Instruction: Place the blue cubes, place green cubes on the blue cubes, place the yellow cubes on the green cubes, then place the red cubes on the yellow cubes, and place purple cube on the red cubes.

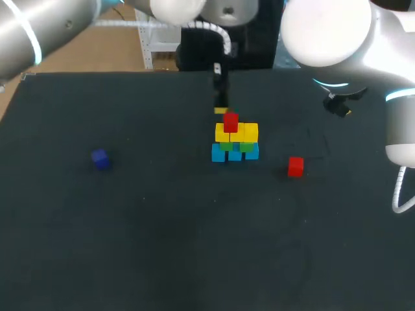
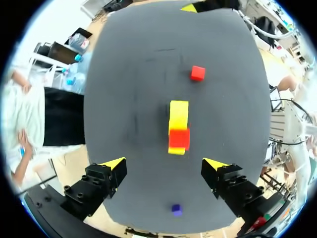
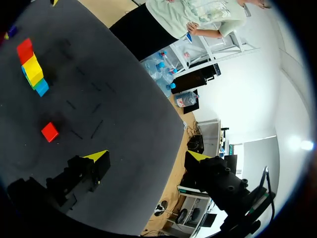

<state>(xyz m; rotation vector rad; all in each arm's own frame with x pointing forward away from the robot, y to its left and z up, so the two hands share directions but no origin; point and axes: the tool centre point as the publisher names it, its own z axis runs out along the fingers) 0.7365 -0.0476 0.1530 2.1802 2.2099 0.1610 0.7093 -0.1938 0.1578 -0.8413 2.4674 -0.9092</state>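
Stack (image 1: 235,139): stands about mid-table (image 1: 162,246), a little toward the far edge. Blue cubes (image 1: 235,154) are at the bottom, with green cubes (image 1: 246,147) showing just above them and yellow cubes (image 1: 249,133) in a row over those. You can't make out an exact count per layer from here.

Top red cube (image 1: 230,121): sits on the yellow row, at the end facing the table's left edge.

Loose red cube (image 1: 295,166): lies alone on the table on the right-edge side of the stack. It is near the stack but apart from it, and slightly closer to the near edge.

Purple cube (image 1: 99,158): lies alone on the table, well apart from the stack, toward the left edge.

Your left gripper (image 2: 165,162): hangs high over the stack, pointing down at it. Its fingers are spread wide with nothing between them, so it is released. In its wrist view you see the top red cube on the yellow row ahead of the fingers. The purple cube lies nearer the gripper, and the loose red cube lies beyond the stack.

Your right gripper (image 3: 147,155): is held above the table toward the far right corner. Its fingers are wide apart and grasp nothing. In its wrist view the loose red cube lies ahead of one finger, with the stack farther on.
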